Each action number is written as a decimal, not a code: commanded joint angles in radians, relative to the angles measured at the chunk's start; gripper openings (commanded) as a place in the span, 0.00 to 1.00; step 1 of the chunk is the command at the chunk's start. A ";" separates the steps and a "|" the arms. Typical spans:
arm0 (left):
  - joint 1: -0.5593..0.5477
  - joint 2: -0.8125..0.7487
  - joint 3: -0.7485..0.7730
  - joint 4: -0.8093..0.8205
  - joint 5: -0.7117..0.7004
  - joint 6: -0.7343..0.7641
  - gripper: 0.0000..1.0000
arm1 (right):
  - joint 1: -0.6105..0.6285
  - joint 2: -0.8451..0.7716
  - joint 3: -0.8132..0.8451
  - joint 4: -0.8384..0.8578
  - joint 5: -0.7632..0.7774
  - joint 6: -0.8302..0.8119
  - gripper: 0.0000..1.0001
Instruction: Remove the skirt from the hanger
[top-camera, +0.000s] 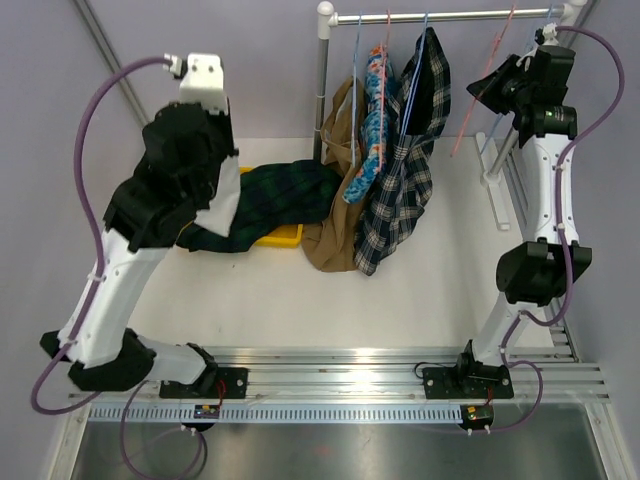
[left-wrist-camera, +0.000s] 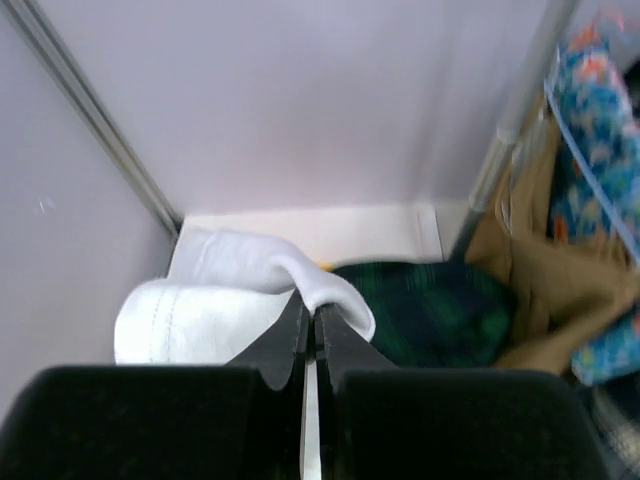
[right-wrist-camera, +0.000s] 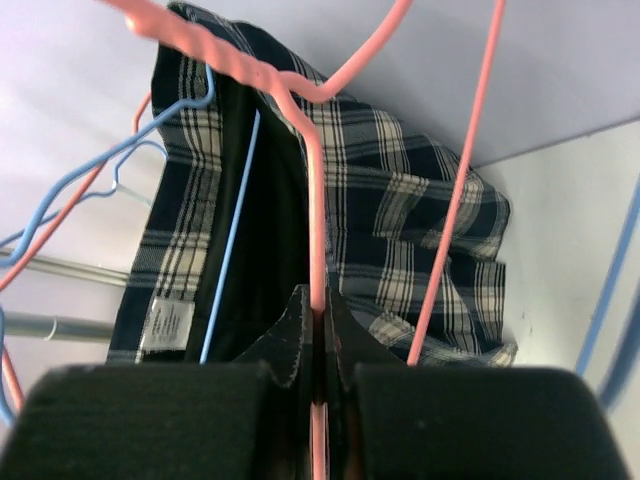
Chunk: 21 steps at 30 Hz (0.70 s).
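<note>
Right gripper (right-wrist-camera: 313, 305) pinches a pink hanger (right-wrist-camera: 315, 200) shut, probably to hold it aside. At left, the left gripper (left-wrist-camera: 309, 310) is clamped on white cloth (left-wrist-camera: 200, 310). Far centre, other clothes hang from the rail.
</note>
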<state>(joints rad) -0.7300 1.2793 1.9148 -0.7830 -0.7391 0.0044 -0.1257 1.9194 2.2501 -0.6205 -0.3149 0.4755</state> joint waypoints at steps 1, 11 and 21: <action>0.146 0.186 0.174 0.096 0.197 0.115 0.00 | 0.000 -0.137 -0.159 0.054 0.014 -0.003 0.00; 0.468 0.466 0.184 0.122 0.420 -0.115 0.00 | 0.001 -0.433 -0.549 0.094 0.105 -0.030 0.97; 0.469 0.290 -0.352 0.240 0.428 -0.273 0.99 | 0.001 -0.585 -0.449 0.001 0.212 -0.067 0.98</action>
<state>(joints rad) -0.2584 1.7035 1.5513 -0.6193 -0.3256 -0.2077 -0.1265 1.4181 1.7142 -0.6270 -0.1493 0.4297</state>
